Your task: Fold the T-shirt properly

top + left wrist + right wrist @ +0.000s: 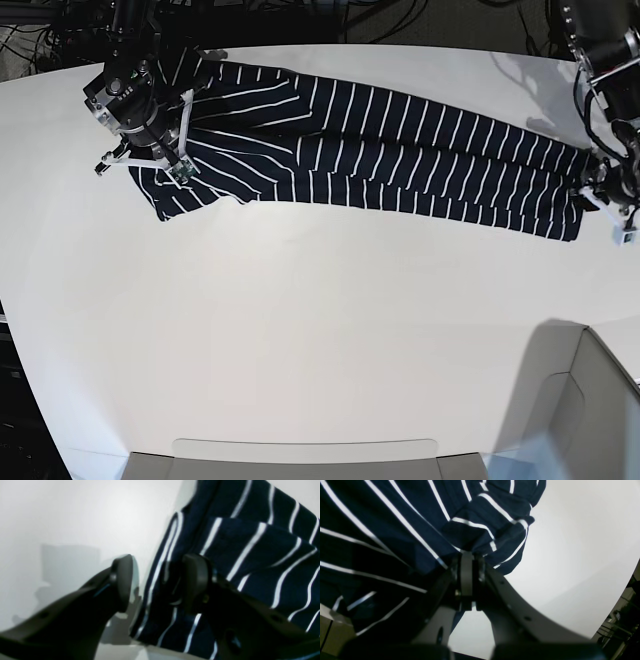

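Black fingers of the right gripper (467, 562) fill the near field of its wrist view, pressed tight together with a bunched fold of the shirt (402, 525) pinched between their tips; the cloth spreads up and to the left of the jaws, with bare white table (575, 562) off to their right. The left gripper (160, 580) stands with its jaws well apart: one finger sits over bare table, the other lies against the striped cloth, and the shirt's edge runs through the gap between them without being clamped. From above, the shirt (400, 150) lies stretched long across the far part of the table (300, 340), the right gripper (165, 135) at one end and the left gripper (600, 190) at the other, beside the hem. The step in hand looks like securing both ends so the cloth can be lifted or carried over into a fold. To do it well, the left jaws should probably settle deeper over the hem and catch every layer before closing, while the right grip stays firm; both ends then want to travel evenly, with the cloth kept taut enough that no wrinkle is trapped. No brand, label or readable writing shows anywhere.
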Controlling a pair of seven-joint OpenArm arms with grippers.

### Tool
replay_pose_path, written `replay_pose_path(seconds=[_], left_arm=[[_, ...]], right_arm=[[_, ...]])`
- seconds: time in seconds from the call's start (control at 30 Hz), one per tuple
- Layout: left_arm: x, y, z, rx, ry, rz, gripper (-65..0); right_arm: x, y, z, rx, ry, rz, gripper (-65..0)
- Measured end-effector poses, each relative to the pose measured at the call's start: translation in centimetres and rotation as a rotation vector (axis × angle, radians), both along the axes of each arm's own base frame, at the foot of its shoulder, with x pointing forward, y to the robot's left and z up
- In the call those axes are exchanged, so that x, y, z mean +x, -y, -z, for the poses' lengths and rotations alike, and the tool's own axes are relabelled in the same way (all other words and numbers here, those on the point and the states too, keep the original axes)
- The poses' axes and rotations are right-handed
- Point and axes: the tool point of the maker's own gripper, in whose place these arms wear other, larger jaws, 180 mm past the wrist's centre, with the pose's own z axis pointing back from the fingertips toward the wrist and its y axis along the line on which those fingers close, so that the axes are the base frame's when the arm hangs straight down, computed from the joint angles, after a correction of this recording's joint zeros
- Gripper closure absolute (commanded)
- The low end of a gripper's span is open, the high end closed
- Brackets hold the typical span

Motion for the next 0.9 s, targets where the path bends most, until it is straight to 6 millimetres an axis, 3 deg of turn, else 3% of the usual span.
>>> replay_pose_path(seconds=[0.13, 0.3, 0.5, 0.67, 0.8, 0.9], left_arm=[[1.1, 1.9, 0.4, 0.008, -0.013, 0.093, -22.5], [1.4, 3.2, 0.7, -0.012, -0.01, 0.129, 0.0], [1.3, 3.3, 0.9, -0.001, -0.025, 0.141, 0.0], [1.7, 2.5, -0.2, 0.003, -0.056, 0.165, 0.0], [1.6, 0.3, -1.4, -0.019, -0.035, 0.086, 0.0], [0.4, -2.1, -2.4, 0.001, -0.087, 0.043, 0.0]], right_arm=[[-0.1, 0.3, 0.0, -0.01, -0.003, 0.007, 0.0], [-0.1, 0.3, 0.0, -0.01, -0.003, 0.009, 0.0], [-0.2, 0.4, 0.0, -0.011, -0.005, 0.011, 0.0], [-0.1, 0.2, 0.0, -0.002, -0.002, 0.015, 0.0], [0.0, -0.5, 0.1, 0.024, 0.001, 0.019, 0.0], [0.0, -0.6, 0.0, 0.022, 0.003, 0.028, 0.0]])
